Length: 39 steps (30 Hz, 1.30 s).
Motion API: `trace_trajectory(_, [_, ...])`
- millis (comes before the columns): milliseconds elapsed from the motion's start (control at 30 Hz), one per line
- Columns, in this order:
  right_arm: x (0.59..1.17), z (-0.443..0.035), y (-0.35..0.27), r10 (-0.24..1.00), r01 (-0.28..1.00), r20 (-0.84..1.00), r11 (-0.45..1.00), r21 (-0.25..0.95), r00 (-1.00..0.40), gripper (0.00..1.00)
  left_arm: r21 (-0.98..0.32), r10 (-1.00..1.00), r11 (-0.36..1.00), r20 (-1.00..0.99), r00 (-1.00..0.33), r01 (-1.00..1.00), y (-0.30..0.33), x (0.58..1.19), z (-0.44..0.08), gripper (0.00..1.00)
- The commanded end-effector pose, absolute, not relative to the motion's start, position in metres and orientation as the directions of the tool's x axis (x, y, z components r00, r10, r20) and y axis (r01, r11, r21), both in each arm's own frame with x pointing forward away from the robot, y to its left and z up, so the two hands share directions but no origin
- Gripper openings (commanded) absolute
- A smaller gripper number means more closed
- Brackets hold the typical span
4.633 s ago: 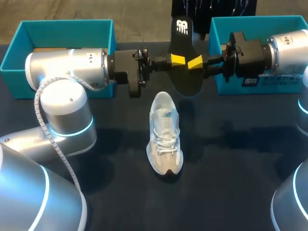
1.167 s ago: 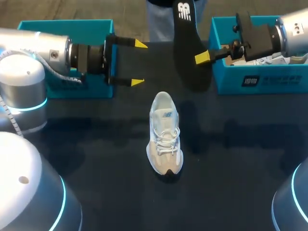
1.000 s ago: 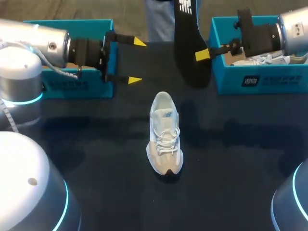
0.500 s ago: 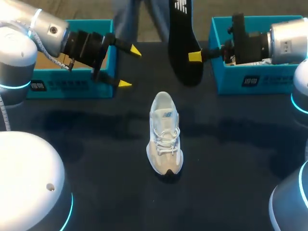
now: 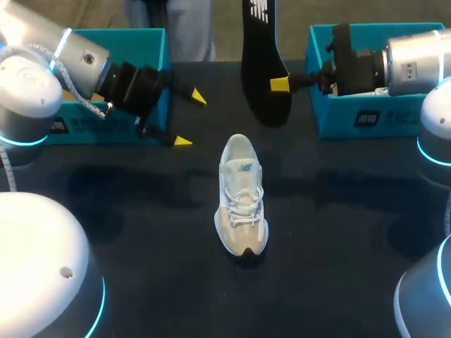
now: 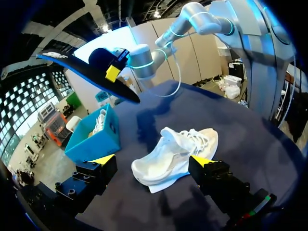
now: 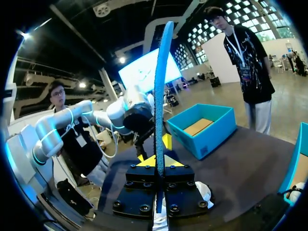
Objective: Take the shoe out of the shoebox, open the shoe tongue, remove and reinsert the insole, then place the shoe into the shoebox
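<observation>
A white lace-up shoe (image 5: 242, 197) lies mid-table, toe toward the front edge. Above and behind it a black insole (image 5: 261, 63) stands upright in the air, and my right gripper (image 5: 280, 84) is shut on its lower half. The right wrist view shows the insole (image 7: 160, 96) edge-on, pinched between the fingers of the right gripper (image 7: 156, 162). My left gripper (image 5: 189, 120) hangs open and empty, left of the shoe's heel. In the left wrist view the shoe (image 6: 175, 154) lies just ahead of the wide-open left gripper (image 6: 153, 160), with the insole (image 6: 86, 72) beyond it.
A teal shoebox (image 5: 151, 42) stands at the back left, behind my left arm. A second teal shoebox (image 5: 366, 120) at the back right holds another white shoe (image 6: 99, 122). The dark tablecloth (image 5: 338, 232) surrounds the shoe.
My left gripper has drawn back to the left and tilted downward, opening wide. My right gripper has carried the insole a little leftward, nearer the spot above the shoe.
</observation>
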State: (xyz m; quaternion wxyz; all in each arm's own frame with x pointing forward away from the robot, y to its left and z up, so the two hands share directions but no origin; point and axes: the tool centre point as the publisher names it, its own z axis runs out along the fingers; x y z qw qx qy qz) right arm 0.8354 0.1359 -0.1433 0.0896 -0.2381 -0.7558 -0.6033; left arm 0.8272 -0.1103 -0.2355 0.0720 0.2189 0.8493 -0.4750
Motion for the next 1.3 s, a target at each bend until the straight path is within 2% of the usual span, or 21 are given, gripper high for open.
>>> trace_trajectory(33, [0.836, -0.143, 0.138, 0.254, 0.469, 0.422, 0.16, 0.869, -0.87, 0.0, -0.771, 0.291, 0.47, -0.323, -0.901, 0.429, -0.105, 0.824, -0.248, 1.0])
trace_trajectory(400, [0.851, -0.165, 0.136, 0.265, 0.414, 0.361, 0.178, 0.893, -0.894, 0.0, -0.712, 0.331, 0.559, -0.278, -0.902, 0.425, -0.096, 0.834, -0.268, 1.0])
trace_trajectory(800, [0.864, -0.183, 0.14, 0.246, 0.417, 0.373, 0.157, 0.895, -0.895, 0.0, -0.659, 0.299, 0.656, -0.22, -0.929, 0.367, -0.098, 0.841, -0.295, 1.0])
trace_trajectory(1300, [0.877, -0.193, 0.152, 0.21, 0.428, 0.396, 0.136, 0.894, -0.894, 0.0, -0.609, 0.297, 0.728, -0.133, -0.946, 0.314, -0.117, 0.846, -0.303, 1.0])
